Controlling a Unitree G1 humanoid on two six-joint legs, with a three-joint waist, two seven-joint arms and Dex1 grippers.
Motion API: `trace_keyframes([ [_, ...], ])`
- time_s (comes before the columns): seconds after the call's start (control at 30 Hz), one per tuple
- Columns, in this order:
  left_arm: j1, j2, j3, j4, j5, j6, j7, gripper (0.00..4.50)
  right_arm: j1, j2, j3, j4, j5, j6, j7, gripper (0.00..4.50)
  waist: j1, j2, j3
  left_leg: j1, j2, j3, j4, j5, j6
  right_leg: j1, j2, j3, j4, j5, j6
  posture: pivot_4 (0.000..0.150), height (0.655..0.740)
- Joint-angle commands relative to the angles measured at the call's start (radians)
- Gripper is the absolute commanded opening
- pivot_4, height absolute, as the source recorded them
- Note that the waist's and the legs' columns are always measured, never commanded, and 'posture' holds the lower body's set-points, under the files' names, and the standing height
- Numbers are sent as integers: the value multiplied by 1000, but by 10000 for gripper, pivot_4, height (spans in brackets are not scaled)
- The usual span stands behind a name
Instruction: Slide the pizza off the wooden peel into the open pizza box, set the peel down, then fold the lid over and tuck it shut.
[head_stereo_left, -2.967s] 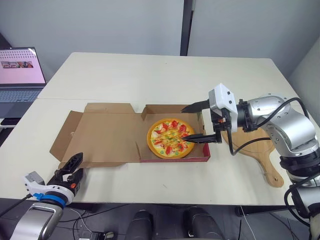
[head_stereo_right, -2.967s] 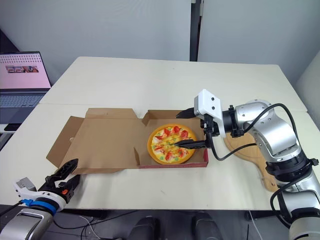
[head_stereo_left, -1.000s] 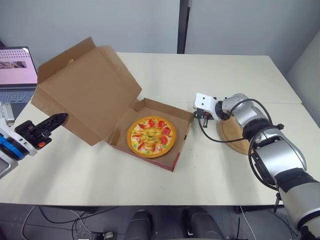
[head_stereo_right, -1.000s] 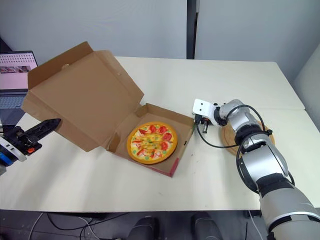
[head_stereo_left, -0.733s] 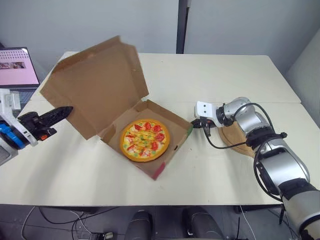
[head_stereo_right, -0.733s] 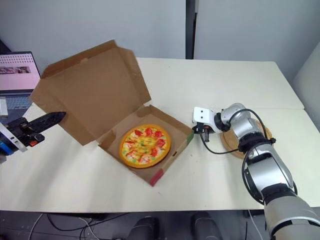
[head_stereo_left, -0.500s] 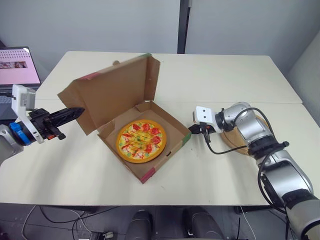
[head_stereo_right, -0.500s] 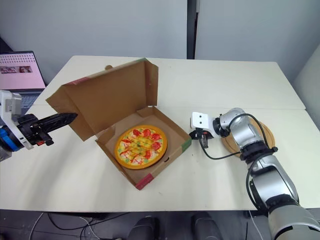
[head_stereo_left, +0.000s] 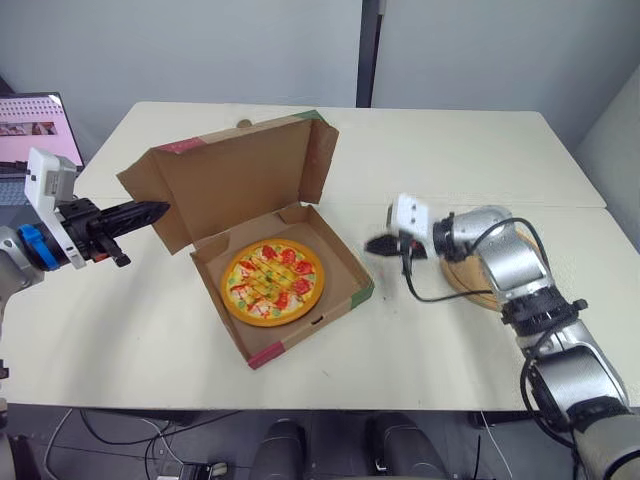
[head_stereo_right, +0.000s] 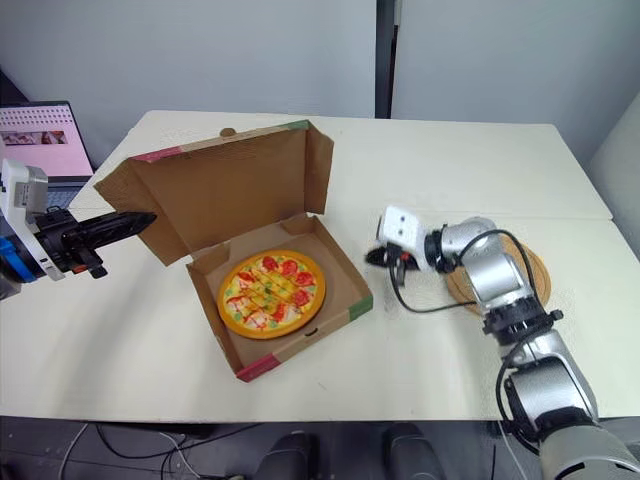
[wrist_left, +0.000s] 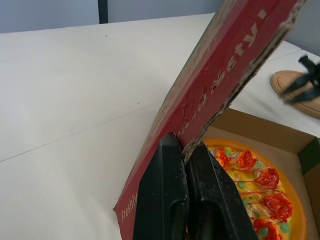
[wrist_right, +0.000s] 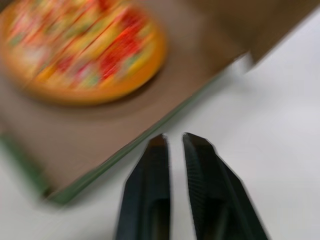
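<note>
The pizza lies in the tray of the cardboard box, which sits skewed on the table. Its lid stands raised, leaning over the tray. My left gripper is shut, and its tips pinch the edge of the lid. My right gripper hovers just off the box's right corner. Its fingers are slightly parted and hold nothing. The wooden peel lies flat on the table under my right forearm.
A laptop stands open at the table's far left edge. A seam between the two tabletops runs across behind the box. Bare tabletop lies beyond the box and in front of it.
The lid has swung up from flat on the table to stand over the tray, and the box has slid and turned leftward. My left gripper followed the lid. My right gripper's fingers nearly closed.
</note>
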Motion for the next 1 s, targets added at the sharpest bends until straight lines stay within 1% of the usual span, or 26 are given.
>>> trace_keyframes([
  [0.03, -4, 2, 33, -26, 2, -4, -17, 0, -62, 62, -75, 22, 60, 27, -110, 19763, 0, 0, 0, 0, 0, 0, 0, 0, 0, 0, 0, 0, 0, 0, 0, 1500, 7316],
  [0.17, -4, 0, 38, -26, 7, -2, -18, 0, -157, 145, -116, 132, 82, 51, -233, 33781, -2, 0, 0, 0, 0, 0, 0, 0, 0, 0, 0, 0, 1, 0, 0, 1500, 7316],
  [0.33, -3, -2, 42, -27, 13, -1, -20, 0, -240, 209, -131, 229, 114, 60, -273, 33781, -1, 0, 0, -2, 1, -1, -1, 0, 0, -1, -1, 0, 1, 0, 0, 1500, 7316],
  [0.43, 2, -3, 45, -31, 14, 0, -20, 0, -278, 242, -135, 278, 125, 43, -290, 33781, -2, 0, 0, -2, 1, -1, -1, 0, 0, -1, -2, 0, 1, 1, 1, 1500, 7316],
  [0.57, 7, -7, 49, -38, 14, 4, -19, 0, -344, 284, -143, 390, 132, -3, -323, 33781, -4, 0, 0, -2, 1, 0, -1, 0, 0, -2, -2, 0, 1, 1, 1, 1500, 7316],
  [0.67, 9, -8, 52, -43, 14, 6, -18, 0, -385, 301, -158, 464, 137, -38, -338, 27498, -3, 0, 0, -2, 1, -1, -1, 0, 0, -2, -2, 0, 1, 1, 1, 1500, 7316],
  [0.9, 10, -11, 59, -49, 17, 8, -8, 0, -412, 306, -160, 527, 121, -85, -356, 2285, -4, 1, 0, -2, 1, 0, -1, 0, 0, -2, -2, 0, 1, 1, 1, 1500, 7316],
  [0.93, 4, -13, 56, -50, 19, 8, -4, 0, -409, 302, -158, 524, 118, -90, -361, 516, -4, 1, 0, -2, 1, 0, -1, 0, 0, -2, -2, 0, 1, 1, 1, 1500, 7316],
  [1.0, -10, -18, 44, -53, 25, 6, 7, 0, -401, 295, -157, 510, 115, -91, -368, 516, -4, 1, 0, -2, 1, -1, -1, 0, 0, -2, -2, 0, 1, 1, 1, 1500, 7316],
])
